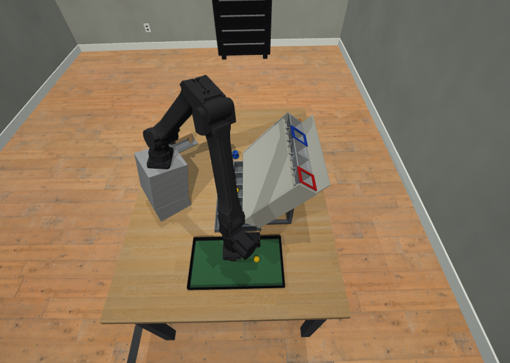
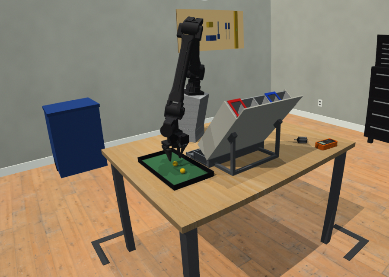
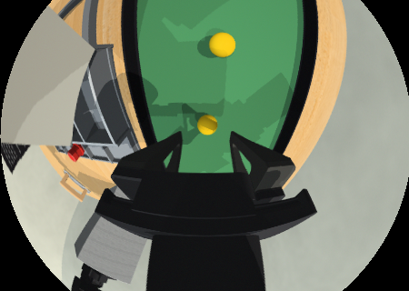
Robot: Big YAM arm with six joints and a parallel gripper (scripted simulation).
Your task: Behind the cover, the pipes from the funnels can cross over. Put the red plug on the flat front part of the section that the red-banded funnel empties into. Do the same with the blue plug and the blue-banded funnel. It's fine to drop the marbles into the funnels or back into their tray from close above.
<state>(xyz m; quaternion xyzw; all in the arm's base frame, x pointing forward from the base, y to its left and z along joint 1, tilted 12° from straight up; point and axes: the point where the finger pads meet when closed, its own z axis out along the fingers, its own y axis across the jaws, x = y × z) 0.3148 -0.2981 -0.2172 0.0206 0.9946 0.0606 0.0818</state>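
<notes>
"From the top, what's it after?"
"Likely another marble (image 1: pixel 256 259) (image 2: pixel 182 170) (image 3: pixel 222 45), in the green tray (image 1: pixel 263 278) (image 2: pixel 193 179) (image 3: pixel 310 29) by the desk's (image 1: pixel 136 305) (image 2: pixel 151 202) (image 3: pixel 334 52) near edge."
"And outside?"
"Gripper (image 2: pixel 175 158) (image 3: pixel 205 135) above, fingers apart."
"Wrist view?"
"Nothing held; it should lower, then pinch the nearer marble. Red plug (image 3: pixel 75 152) waits beyond."

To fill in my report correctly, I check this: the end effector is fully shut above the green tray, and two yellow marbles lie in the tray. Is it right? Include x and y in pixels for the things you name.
Not quite: the end effector (image 1: pixel 233 255) (image 2: pixel 175 158) (image 3: pixel 205 135) is open, its fingers apart, as the wrist view shows. It is above the green tray (image 1: pixel 205 270) (image 2: pixel 157 165) (image 3: pixel 264 29), and two yellow marbles (image 1: pixel 256 259) (image 2: pixel 182 170) (image 3: pixel 222 45) lie in it.
</notes>
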